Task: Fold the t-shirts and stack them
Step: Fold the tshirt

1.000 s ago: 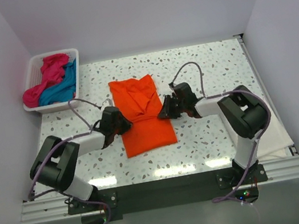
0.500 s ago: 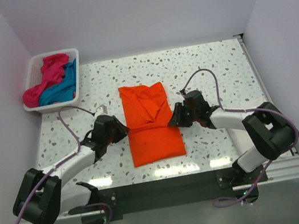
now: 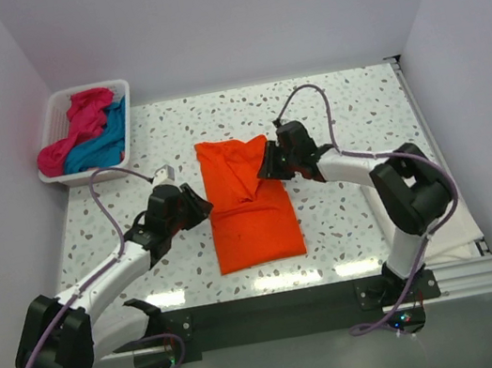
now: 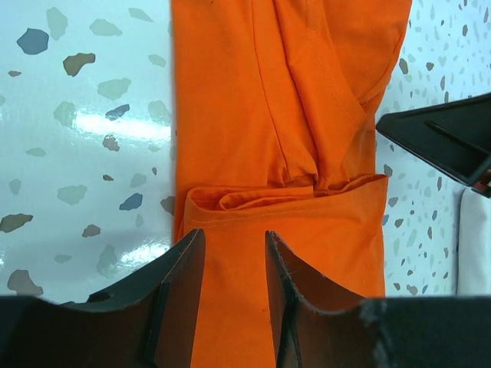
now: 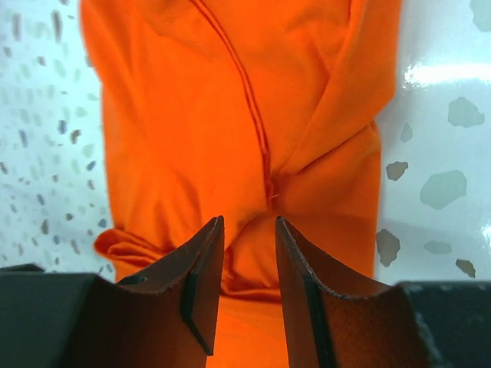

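1. L claw (image 4: pixel 234 238): fingers apart by a narrow gap, nothing pinched. It sits over the left hem of the orange t-shirt (image 3: pixel 249 212), which lies flat mid-table
2. Shirt looks part-folded: smooth near panel, its edge lapping the creased far half in a bunched ridge (image 4: pixel 284 192). Judged step: the next crosswise fold
3. To do it well, take both layers at the hem, not just the top ply. Match height w/ the R side so the fold line runs straight, and smooth the ridge first or it sets a lump
4. R claw (image 5: pixel 248 222): also parted, empty, over the far-right part of the shirt by a long crease. It's further up the shirt than L, so I'd even that out before lifting
5. Around: white basket (image 3: pixel 83 177) at the far-left corner, well apart, holds the pink t-shirt (image 3: pixel 86 112) and teal t-shirt (image 3: pixel 101 147), both unfolded
6. White sheet (image 3: pixel 459 227) at the table's (image 3: pixel 346 100) near-right edge, clear of the work
7. In the way: nothing on the cloth. L cable loops near the basket, so watch for snags
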Available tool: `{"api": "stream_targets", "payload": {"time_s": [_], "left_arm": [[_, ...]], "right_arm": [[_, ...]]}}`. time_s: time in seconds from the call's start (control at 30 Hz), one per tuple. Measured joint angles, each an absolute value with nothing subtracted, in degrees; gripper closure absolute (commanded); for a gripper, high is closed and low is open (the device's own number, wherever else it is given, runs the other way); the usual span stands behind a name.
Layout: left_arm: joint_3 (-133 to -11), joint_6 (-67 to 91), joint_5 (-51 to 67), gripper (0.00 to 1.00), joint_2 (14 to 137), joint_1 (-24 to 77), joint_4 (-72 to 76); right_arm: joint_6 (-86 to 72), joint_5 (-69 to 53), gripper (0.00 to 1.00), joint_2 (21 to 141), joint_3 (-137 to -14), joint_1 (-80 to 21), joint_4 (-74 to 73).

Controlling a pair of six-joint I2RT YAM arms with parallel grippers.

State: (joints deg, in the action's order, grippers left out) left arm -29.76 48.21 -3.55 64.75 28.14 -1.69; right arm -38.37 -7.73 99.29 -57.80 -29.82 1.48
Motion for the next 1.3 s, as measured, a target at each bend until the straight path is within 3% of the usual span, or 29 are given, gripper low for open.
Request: {"api": "stream_targets", "payload": {"time_s": [0.3,0.67,0.8,1.1,1.3], "left_arm": [[-29.8,46.7,-3.4,0.57,64.2,28.1,-2.9],[-29.8,45.8,-3.4,0.57,64.2,27.9,-3.5],[-29.7,45.6,-3.4,0.57,64.1,27.7,-3.6],[-29.1,45.3,-3.1,0.57,64.0,27.3,-3.6],[-29.1,45.2,-2.7,0.57,64.0,26.9,-3.6]], "right_arm": [[-38.9,-5.4,0.64,106.6,-61.1,-30.9,-0.7],[-39.8,-2.5,0.89,106.8,-62.4,-34.6,-1.0],[-39.0,-1.3,0.94,106.8,-64.6,-36.6,-2.2],[-34.7,2.9,0.88,108.6,-69.9,-42.5,-5.2],[-33.0,6.3,0.65,109.7,-70.6,-43.4,-8.2]]}}
